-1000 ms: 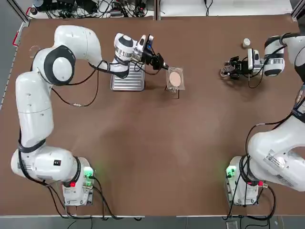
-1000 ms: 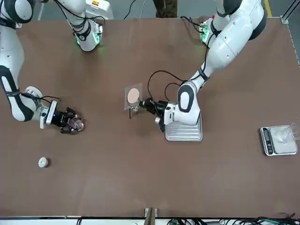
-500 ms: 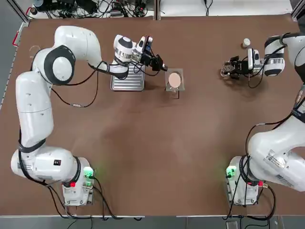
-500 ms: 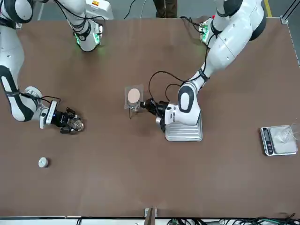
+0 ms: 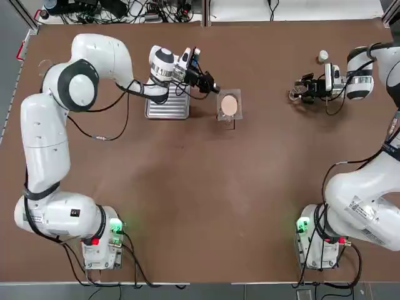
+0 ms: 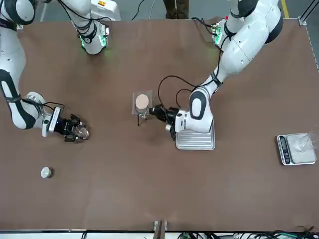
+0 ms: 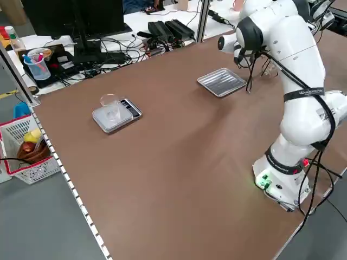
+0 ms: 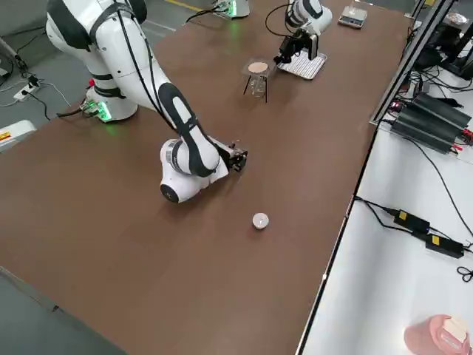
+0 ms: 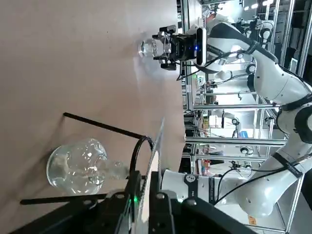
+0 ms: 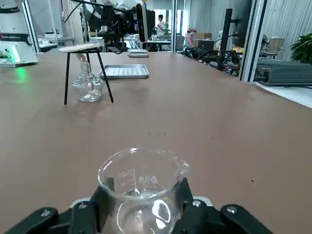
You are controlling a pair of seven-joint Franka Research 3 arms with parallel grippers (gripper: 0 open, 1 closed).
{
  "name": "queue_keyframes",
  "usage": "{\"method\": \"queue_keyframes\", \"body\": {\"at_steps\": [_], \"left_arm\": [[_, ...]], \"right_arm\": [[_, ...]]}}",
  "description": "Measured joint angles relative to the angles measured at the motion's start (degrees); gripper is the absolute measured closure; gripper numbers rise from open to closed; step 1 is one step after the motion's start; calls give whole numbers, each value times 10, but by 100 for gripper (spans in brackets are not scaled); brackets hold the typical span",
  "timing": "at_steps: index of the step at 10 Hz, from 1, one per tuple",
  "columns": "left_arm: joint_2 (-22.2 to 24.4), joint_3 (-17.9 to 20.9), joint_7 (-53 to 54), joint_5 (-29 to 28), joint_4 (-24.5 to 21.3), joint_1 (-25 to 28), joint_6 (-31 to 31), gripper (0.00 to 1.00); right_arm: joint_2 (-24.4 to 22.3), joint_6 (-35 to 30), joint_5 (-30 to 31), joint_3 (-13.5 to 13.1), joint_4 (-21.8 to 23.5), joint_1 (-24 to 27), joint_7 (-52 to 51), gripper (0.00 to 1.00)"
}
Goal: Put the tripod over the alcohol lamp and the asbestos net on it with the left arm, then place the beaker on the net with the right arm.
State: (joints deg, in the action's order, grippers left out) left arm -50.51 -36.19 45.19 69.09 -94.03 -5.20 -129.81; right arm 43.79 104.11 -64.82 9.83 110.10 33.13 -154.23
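Top view showed the left gripper (image 5: 212,89) beside the net (image 5: 229,104), its fingers at the net's edge, though whether they still touched it could not be told. The net lay on the stand (image 10: 87,73), which straddled the lamp (image 10: 87,84) next to a ribbed tray (image 5: 167,107). Well apart at the far right, the right gripper (image 5: 299,91) had its 2 fingers clamped around the beaker (image 10: 141,187), low over the table (image 5: 200,187), with 1 small white cap (image 5: 322,56) nearby
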Motion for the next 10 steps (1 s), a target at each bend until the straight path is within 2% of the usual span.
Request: {"method": "queue_keyframes", "body": {"at_steps": [3, 5, 10], "left_arm": [[0, 0, 0, 0, 5, -1, 0, 88], [0, 0, -1, 2, 5, -2, -13, 98], [-4, 0, -2, 6, 4, -10, -28, 98]], "right_arm": [[0, 0, 0, 0, 0, 0, 0, 42], [0, 0, 0, 0, 0, 0, 0, 42], [0, 0, 0, 0, -1, 0, 0, 42]]}}
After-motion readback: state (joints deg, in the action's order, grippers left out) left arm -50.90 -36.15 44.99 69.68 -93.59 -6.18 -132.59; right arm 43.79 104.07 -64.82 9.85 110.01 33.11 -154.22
